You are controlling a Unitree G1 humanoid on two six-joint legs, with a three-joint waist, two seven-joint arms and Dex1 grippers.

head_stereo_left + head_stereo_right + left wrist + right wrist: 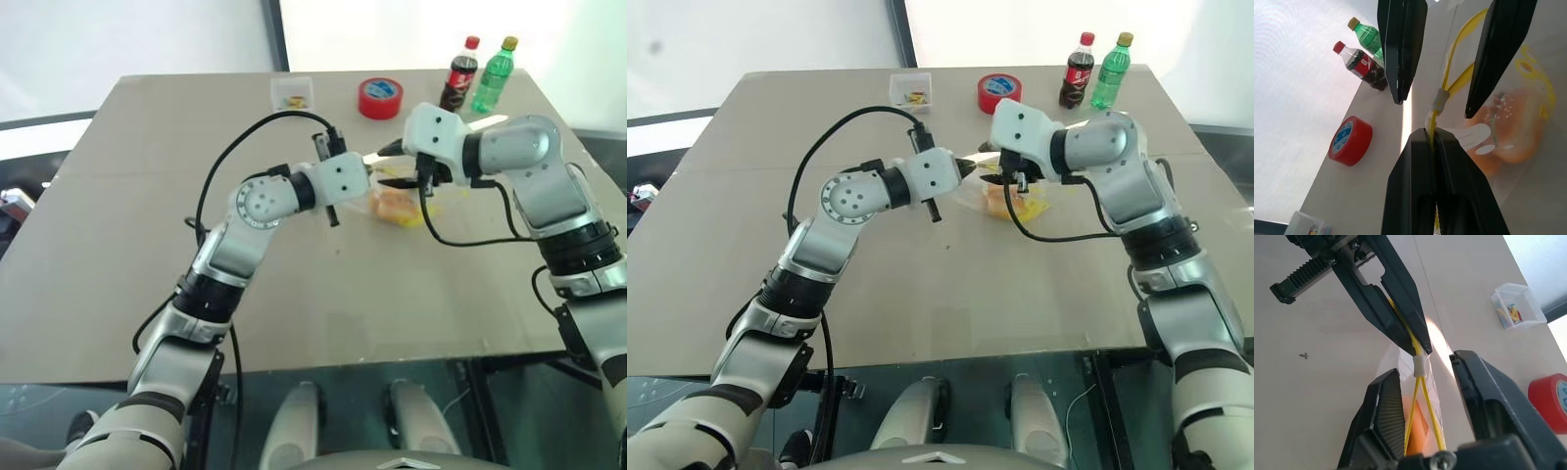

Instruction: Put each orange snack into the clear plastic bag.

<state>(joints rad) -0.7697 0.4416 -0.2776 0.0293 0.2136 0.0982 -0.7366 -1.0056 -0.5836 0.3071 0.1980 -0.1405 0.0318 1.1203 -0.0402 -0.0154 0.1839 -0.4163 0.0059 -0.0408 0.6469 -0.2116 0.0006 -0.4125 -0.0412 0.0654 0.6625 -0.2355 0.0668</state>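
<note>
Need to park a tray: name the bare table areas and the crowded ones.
Free: the near table between both arms, and the left side beyond the left arm. Crowded: the far edge with clear box, red tape roll, bottles, and mid-table around the clear plastic bag.

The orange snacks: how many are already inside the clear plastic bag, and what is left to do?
Orange snack material already shows inside the clear plastic bag, though how many I cannot tell. In hand: the left gripper is shut on the bag's yellow strip, and the right gripper stands open around its white slider. Left: probably only zipping it shut.
</note>
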